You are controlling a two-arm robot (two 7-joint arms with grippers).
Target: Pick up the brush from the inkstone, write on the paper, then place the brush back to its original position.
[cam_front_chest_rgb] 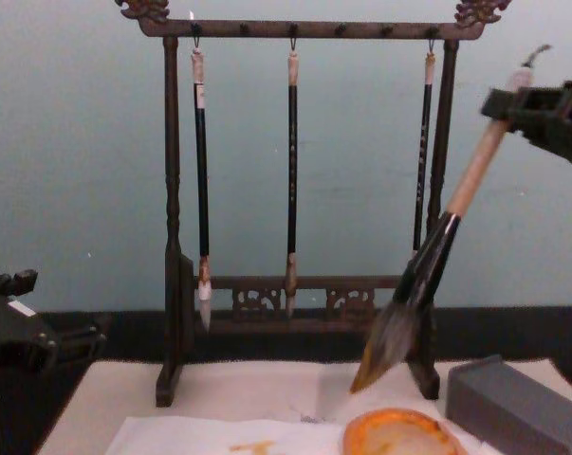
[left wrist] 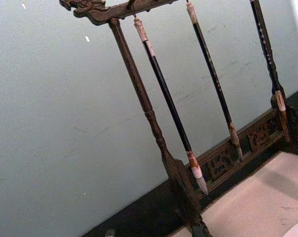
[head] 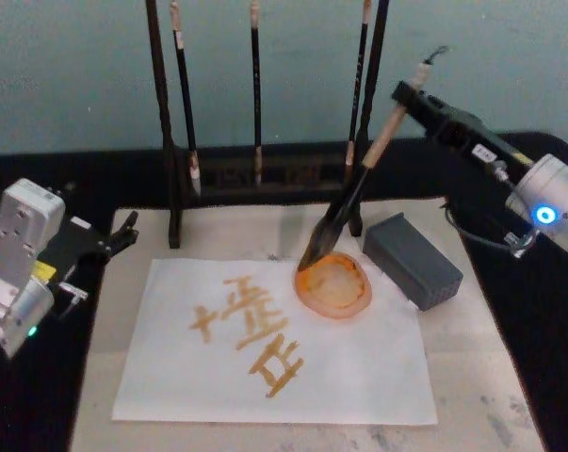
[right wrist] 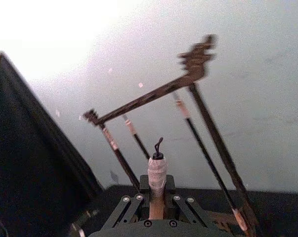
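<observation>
Above the inkstone (head: 308, 294), near its far rim, the brush (head: 359, 184) hangs tilted with its bristles down, clear of the dish from the chest camera. My right pincer (head: 403, 94) is clamped on the handle just under the white end cap. Orange characters (head: 251, 334) sit on the paper (head: 359, 372). My left pincer (head: 123, 231) is parked off the paper's left side.

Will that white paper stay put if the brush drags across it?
Likely light and floppy: the paper looks thin, flat on the felt mat. The orange inkstone seems to sit on its far edge, probably pinning it; the near edge may wrinkle. The right claw holds the brush.
</observation>
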